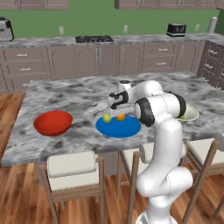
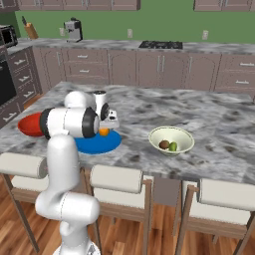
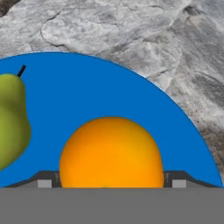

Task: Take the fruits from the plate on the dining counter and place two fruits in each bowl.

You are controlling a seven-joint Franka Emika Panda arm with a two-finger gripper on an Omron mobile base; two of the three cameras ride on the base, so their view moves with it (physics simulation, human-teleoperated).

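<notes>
Hand view: orange (image 3: 111,153) sits dead centre between the two finger tips (image 3: 44,180), one tip at its 9 o'clock, the other at 3 o'clock. Jaws stand apart, wide as the fruit; whether the pads touch the skin cannot be told. Pear (image 3: 12,118), yellow-green with a dark stem, lies at 9 o'clock of the orange, apart from it. Both rest on the blue plate (image 3: 131,100); marbled counter (image 3: 131,39) beyond the rim at 12 o'clock.

Left base view: gripper (image 1: 121,113) hangs low over the plate (image 1: 118,127), right above the orange (image 1: 120,117). Pear (image 1: 106,117) just beside, at 9 o'clock of it. Red bowl (image 1: 53,123) farther out at 9 o'clock of the plate, well apart. The arm's elbow covers part of the cream bowl (image 1: 190,114) at 3 o'clock.

Right base view: cream bowl (image 2: 171,140) holds a brown-red fruit (image 2: 164,144) and a green one (image 2: 173,146), touching. Stools (image 2: 118,180) line the near counter edge. Nothing stands between gripper and orange.
</notes>
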